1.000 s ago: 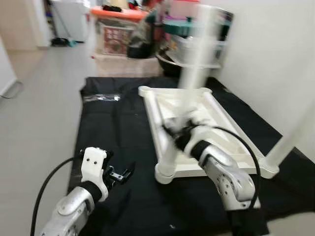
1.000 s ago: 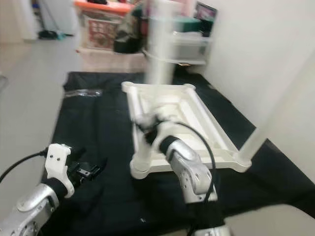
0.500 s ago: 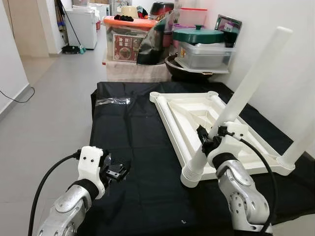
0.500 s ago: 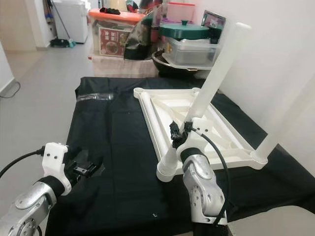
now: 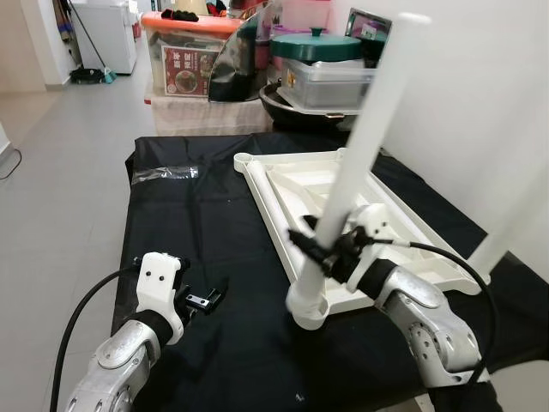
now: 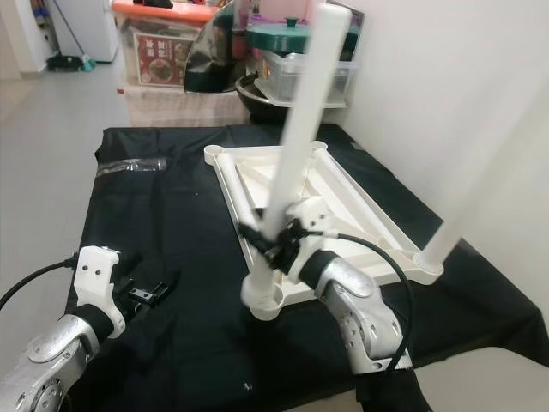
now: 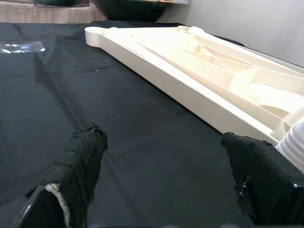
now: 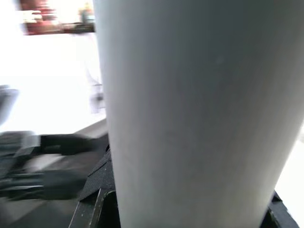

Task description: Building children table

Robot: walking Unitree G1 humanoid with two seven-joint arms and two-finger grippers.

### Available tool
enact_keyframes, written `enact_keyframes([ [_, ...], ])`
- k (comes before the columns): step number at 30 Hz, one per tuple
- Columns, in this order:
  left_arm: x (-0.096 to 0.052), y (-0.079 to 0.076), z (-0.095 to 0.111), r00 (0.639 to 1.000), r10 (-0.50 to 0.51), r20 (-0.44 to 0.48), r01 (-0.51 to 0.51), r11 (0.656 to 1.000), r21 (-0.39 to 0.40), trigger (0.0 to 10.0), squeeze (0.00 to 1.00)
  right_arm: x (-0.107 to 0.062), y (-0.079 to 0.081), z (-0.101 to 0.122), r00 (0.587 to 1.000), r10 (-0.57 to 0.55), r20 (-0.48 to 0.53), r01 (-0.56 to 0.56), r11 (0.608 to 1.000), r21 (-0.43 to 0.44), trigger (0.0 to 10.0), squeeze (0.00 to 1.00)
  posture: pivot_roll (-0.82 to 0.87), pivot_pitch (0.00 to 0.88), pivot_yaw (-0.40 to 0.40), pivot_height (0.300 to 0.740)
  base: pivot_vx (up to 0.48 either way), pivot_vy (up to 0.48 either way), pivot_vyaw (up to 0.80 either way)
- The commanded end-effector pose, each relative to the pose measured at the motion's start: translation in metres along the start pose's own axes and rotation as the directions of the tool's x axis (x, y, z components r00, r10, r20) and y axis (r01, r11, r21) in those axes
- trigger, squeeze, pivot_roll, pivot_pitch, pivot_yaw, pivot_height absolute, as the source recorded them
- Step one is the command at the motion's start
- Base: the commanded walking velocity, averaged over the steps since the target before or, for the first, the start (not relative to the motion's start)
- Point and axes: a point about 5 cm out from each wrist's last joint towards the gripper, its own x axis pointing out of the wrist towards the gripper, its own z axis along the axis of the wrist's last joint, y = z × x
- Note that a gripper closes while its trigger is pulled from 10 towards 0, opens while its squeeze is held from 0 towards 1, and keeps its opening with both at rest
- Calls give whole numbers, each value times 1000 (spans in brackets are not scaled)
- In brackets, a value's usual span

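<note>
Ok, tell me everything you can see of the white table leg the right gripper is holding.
The table leg is a long, smooth white tube, plastic by its look, widening to a ribbed collar at its foot. It is held just over the near left corner socket of the upturned white table top, tilted with its top leaning away and to the right. The right gripper is shut around its lower part, just above the collar. Its upper end is slightly blurred. The table top lies on a black cloth.

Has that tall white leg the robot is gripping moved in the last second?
Yes. The white leg, held by the right gripper, stands steeper now relative to the white tabletop frame than half a second ago.
</note>
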Motion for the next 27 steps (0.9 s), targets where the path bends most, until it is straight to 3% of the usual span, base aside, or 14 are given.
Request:
enact_keyframes([
  [1, 0, 1, -4, 1000, 10, -14, -10, 1000, 6, 10000, 0, -5, 2, -24, 991, 75, -110, -72, 997, 36, 0, 0, 103, 0, -141, 740, 0, 0, 0],
  [7, -2, 2, -5, 1000, 20, -17, -20, 1000, 7, 10000, 0, -2, -4, -28, 962, 211, -170, -219, 975, -30, 0, 0, 113, 0, -153, 740, 0, 0, 0],
  [16, -2, 2, -5, 1000, 24, -14, -24, 1000, 7, 10000, 0, 4, -28, 4, 958, 246, -148, -263, 959, -104, 0, 0, 113, 0, -153, 740, 0, 0, 0],
  [21, 0, 1, -6, 1000, 17, -14, -17, 1000, 3, 10000, 0, -10, -36, 26, 931, 324, -168, -347, 929, -132, 0, 0, 98, 0, -144, 740, 0, 0, 0],
  [27, 2, 1, -6, 1000, 9, -12, -9, 1000, 1, 10000, 0, -16, -34, 23, 929, 325, -177, -351, 925, -143, 0, 0, 89, 0, -136, 740, 0, 0, 0],
])
